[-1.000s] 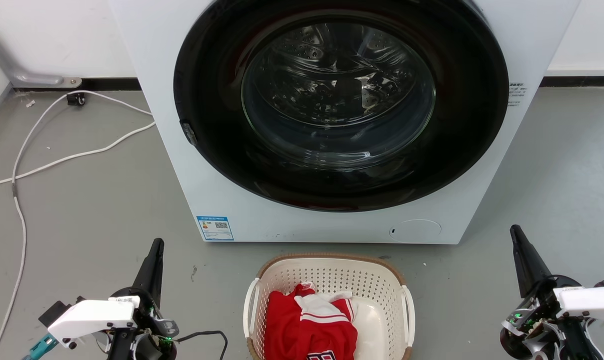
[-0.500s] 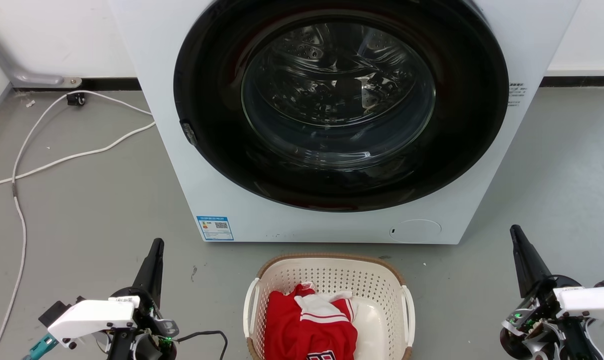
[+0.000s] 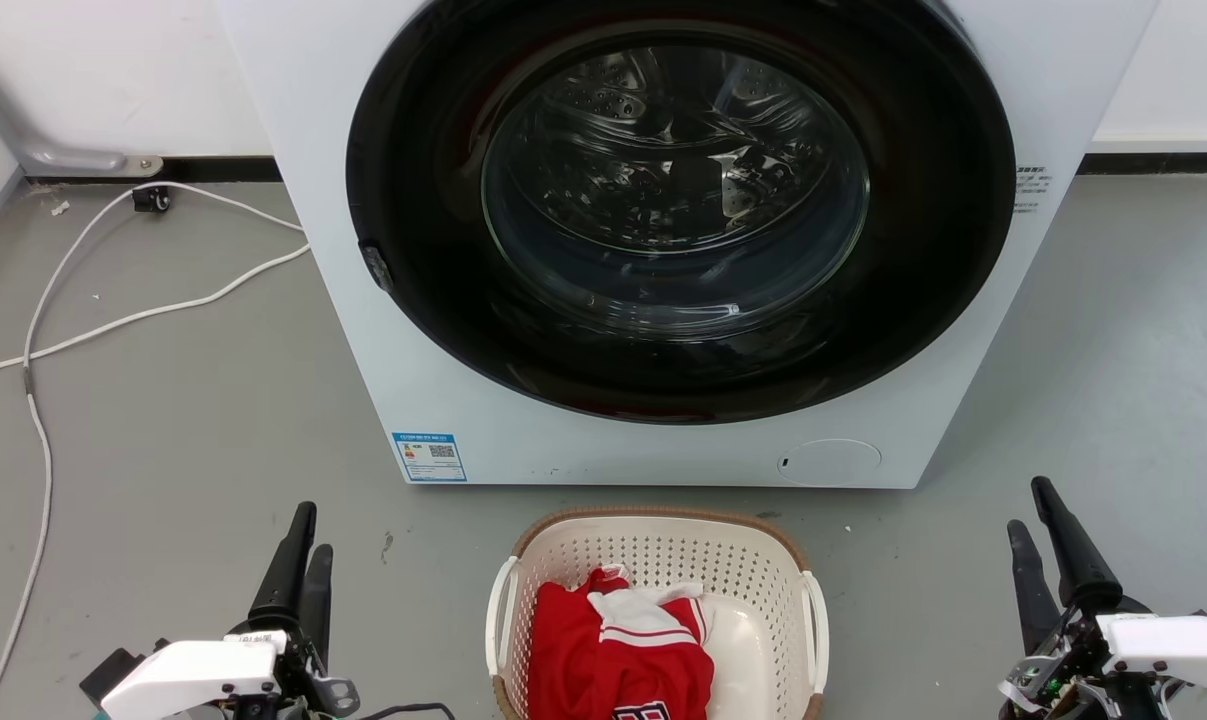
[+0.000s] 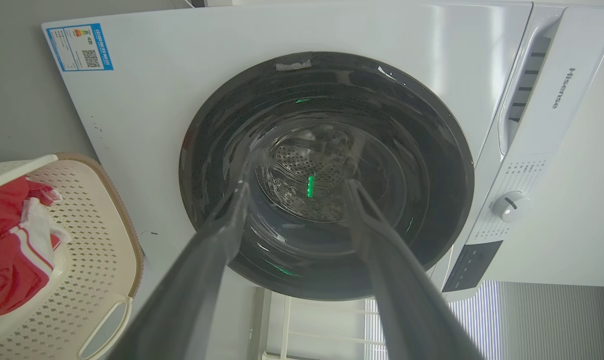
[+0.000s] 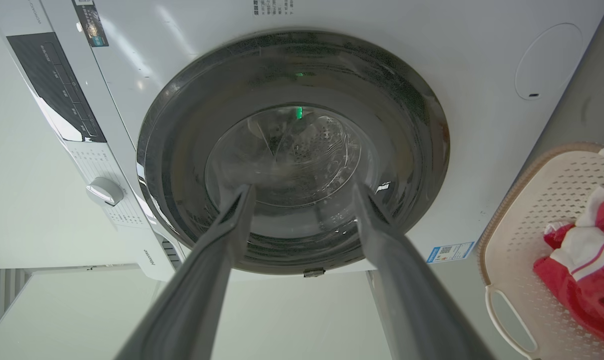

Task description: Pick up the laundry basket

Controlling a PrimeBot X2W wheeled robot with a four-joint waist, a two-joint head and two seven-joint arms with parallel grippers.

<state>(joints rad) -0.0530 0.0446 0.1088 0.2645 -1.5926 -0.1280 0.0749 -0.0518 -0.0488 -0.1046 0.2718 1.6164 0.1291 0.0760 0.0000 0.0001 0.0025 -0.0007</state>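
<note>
The laundry basket (image 3: 663, 555) sits on the grey floor (image 3: 163, 430) just in front of the washing machine (image 3: 303, 150), bottom centre of the head view, with a red-and-white garment (image 3: 613, 660) heaped inside and its white handles (image 3: 500, 615) free on both sides. The left claw (image 3: 313, 530) hangs low to the basket's left and the right claw (image 3: 1028, 505) low to its right, each well apart from it, fingers parted with a clear gap, gripping nothing and pointing towards the machine's round glass door (image 3: 678, 200). Off to the left, a white cable (image 3: 163, 305) snakes across the floor.
</note>
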